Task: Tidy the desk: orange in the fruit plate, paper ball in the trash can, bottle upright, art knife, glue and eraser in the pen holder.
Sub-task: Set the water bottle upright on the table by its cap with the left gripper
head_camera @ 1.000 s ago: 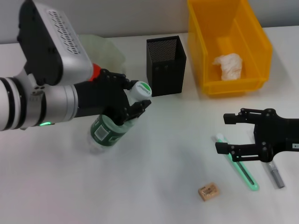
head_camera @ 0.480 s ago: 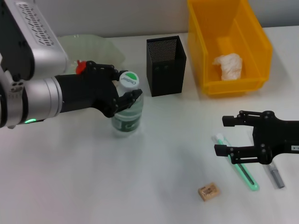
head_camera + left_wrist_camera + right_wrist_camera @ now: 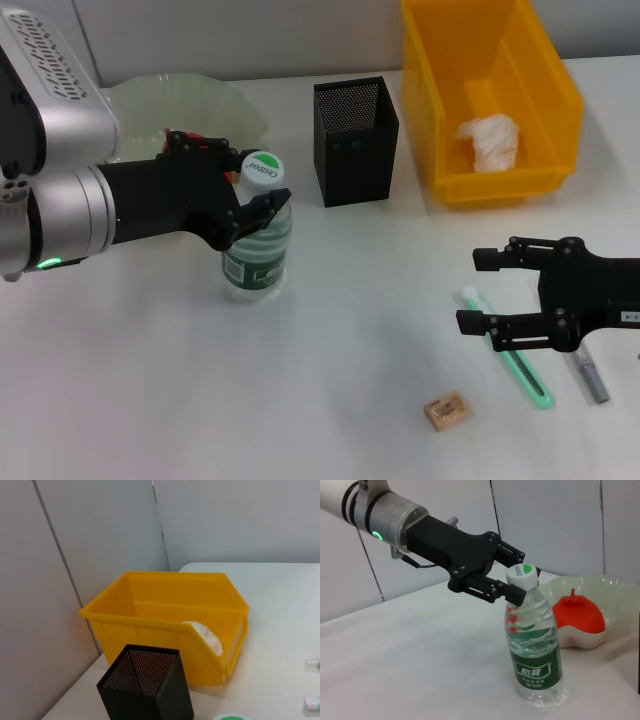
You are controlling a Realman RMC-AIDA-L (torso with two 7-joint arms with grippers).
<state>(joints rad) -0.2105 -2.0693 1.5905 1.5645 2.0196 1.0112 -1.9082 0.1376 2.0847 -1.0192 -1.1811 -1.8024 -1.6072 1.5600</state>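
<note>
One small clear bottle (image 3: 257,250) stands upright on the white worktop (image 3: 330,340), with its green label facing out and its white-and-green cap on top. The left end effector (image 3: 255,200) is closed around the bottle's neck, just under the cap; the right wrist view shows its black fingers (image 3: 492,587) pressed on both sides of the neck. Just behind the bottle sits the pale green fruit plate (image 3: 215,100), and the red-orange orange (image 3: 577,612) lies inside it. The black mesh pen holder (image 3: 355,140) stands near the bottle, toward the robot's right. Beside the pen holder is the yellow trash can (image 3: 490,95), and the white paper ball (image 3: 490,140) lies in it.

The right end effector (image 3: 485,290) hovers low over the worktop on the right side, with its jaws spread wide and nothing in them. Under it lies a green stick-like thing (image 3: 520,365), and a small grey one (image 3: 590,380) lies just beside that. The tan eraser (image 3: 446,411) lies flat on the worktop, near the front edge, apart from both arms.
</note>
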